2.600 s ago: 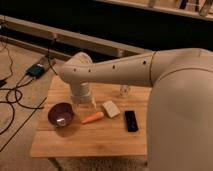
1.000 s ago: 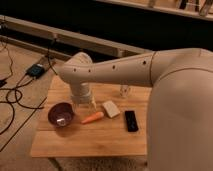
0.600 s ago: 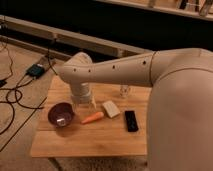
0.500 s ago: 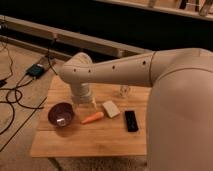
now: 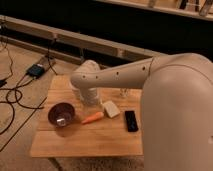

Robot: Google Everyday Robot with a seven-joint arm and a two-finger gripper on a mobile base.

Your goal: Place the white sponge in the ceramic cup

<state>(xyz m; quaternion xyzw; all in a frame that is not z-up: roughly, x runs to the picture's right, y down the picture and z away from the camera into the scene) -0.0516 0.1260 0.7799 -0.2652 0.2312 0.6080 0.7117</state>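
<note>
The soft white block of sponge is laid on the wooden table beside a carrot. The smooth white cup is half hidden by the gripper, held spread above it.

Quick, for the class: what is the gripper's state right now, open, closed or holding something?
Gripper: partly open, with nothing in it.
The white sponge lies on the table, not held.
</note>
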